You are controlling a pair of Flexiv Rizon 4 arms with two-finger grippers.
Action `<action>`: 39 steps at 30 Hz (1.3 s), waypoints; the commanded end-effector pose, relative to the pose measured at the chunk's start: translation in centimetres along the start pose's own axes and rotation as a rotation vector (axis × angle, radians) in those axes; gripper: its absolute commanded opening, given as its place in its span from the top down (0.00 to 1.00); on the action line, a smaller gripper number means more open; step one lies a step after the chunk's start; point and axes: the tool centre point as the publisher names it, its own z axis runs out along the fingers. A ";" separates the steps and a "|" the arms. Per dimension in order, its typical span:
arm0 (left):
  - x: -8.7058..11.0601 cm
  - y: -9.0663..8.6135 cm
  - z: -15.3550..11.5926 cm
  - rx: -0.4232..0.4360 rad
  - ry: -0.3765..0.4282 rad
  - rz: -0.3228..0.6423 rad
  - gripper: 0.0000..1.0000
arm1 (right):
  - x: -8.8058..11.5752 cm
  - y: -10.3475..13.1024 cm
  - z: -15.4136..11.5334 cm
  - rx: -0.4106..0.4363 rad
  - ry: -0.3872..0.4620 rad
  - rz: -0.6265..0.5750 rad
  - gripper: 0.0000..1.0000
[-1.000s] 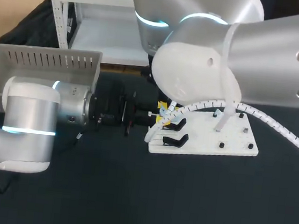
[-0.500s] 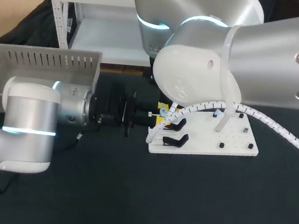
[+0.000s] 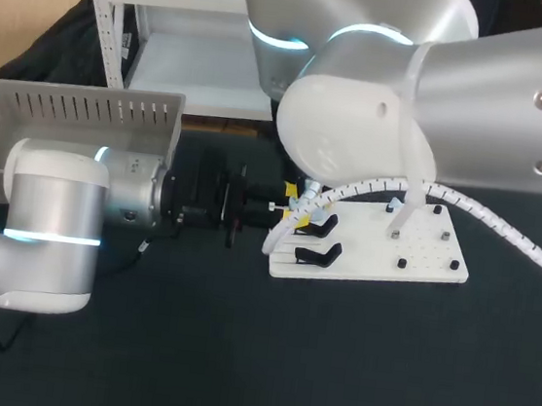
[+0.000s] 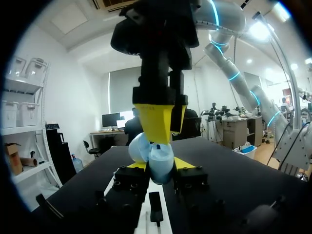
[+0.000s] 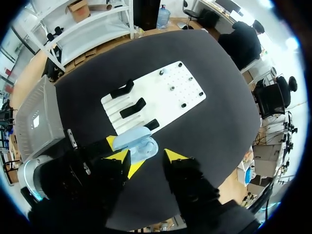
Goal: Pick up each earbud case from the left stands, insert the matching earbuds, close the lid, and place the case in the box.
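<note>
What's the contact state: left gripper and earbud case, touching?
Touching. Left wrist view: the earbud case sits clamped between the left gripper's yellow tips, no gap either side.

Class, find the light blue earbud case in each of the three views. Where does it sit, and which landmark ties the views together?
Head view: partly visible at the left gripper's tips; the right arm's cable sleeve covers some of it.
Left wrist view: the earbud case sits between the left gripper's tips.
Right wrist view: the case lies just ahead of the right gripper.
Shared landmark: the white stand board.
</note>
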 end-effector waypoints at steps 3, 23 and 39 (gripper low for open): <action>0.0 -0.1 0.0 -0.005 0.001 0.001 1.00 | 0.1 -3.3 -1.9 -0.137 -0.006 -0.008 0.58; 0.0 -0.1 0.0 -0.005 0.001 0.001 1.00 | -11.7 -10.2 1.6 -0.354 -0.092 -0.173 0.53; 0.0 -0.1 0.0 -0.005 0.001 0.001 1.00 | -13.8 -7.0 10.4 -0.256 -0.089 -0.454 0.43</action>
